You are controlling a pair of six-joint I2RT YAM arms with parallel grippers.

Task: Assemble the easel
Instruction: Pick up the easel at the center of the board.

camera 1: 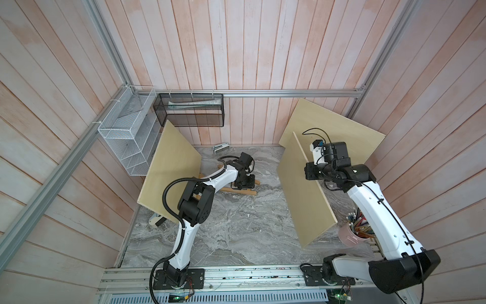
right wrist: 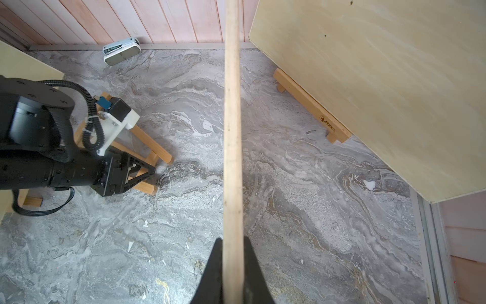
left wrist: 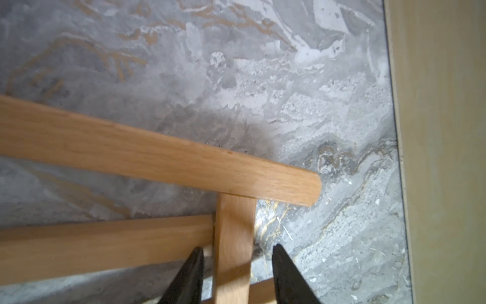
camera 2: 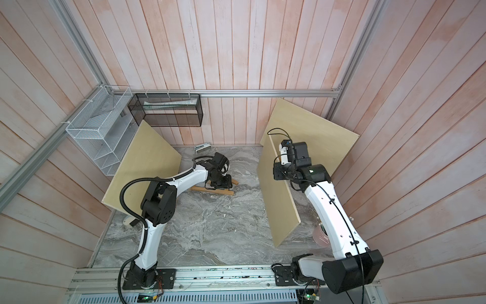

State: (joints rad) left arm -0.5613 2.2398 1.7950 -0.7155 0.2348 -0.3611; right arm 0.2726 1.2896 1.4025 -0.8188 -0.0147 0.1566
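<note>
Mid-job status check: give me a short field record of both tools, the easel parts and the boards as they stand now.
left tool: open, jaws astride a bar of the easel frame, no grip yet
easel frame: lying on the marble table
right tool: shut on the edge of a plywood board held on edge
right-wall board: leaning, wooden ledge strip at its foot
left-wall board: leaning
</note>
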